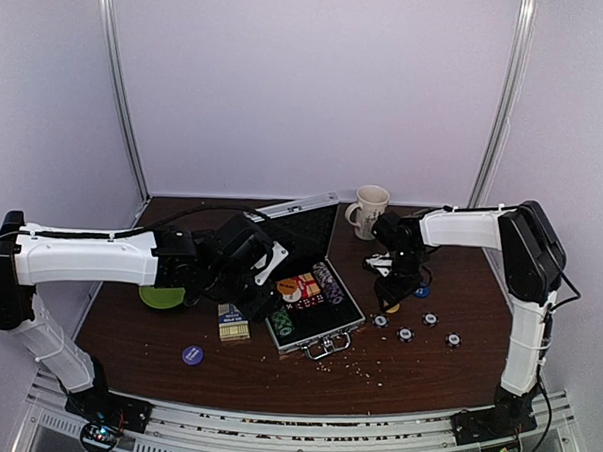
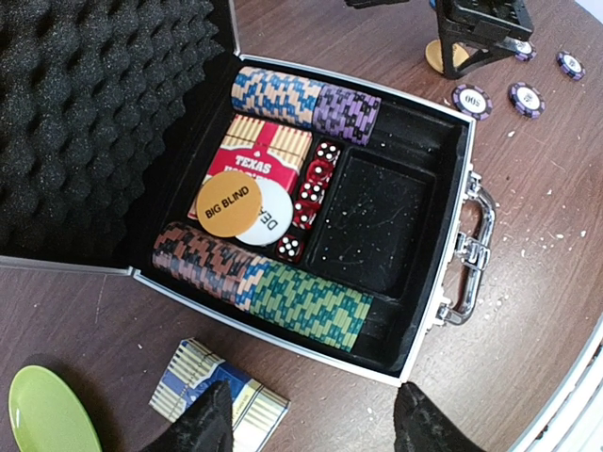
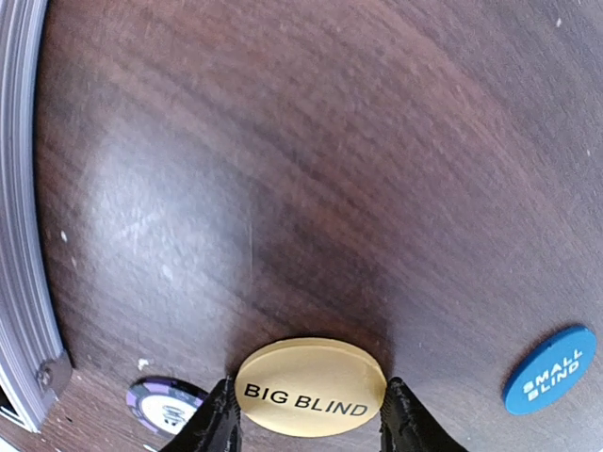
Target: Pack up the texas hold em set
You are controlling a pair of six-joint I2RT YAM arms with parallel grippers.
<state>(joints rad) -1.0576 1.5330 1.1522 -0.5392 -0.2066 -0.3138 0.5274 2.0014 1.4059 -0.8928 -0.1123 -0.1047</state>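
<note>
The silver briefcase (image 1: 315,332) lies open mid-table; the left wrist view shows its rim (image 2: 443,273), rows of coloured chips (image 2: 301,301), a red card deck (image 2: 264,151), red dice, an orange BIG BLIND button (image 2: 226,204) and a white dealer button. My left gripper (image 1: 254,289) hangs open over the table by the case's near wall (image 2: 311,414), one finger over a blue card deck box (image 2: 219,395). My right gripper (image 1: 392,295) is shut on a yellow BIG BLIND button (image 3: 311,386) at the table surface right of the case.
Several loose chips (image 1: 405,334) lie right of the case. A blue SMALL BLIND button (image 3: 549,369) and a purple chip (image 3: 162,407) lie beside the right gripper. A purple button (image 1: 192,354) lies front left, a green plate (image 1: 161,297) left, a mug (image 1: 368,210) behind.
</note>
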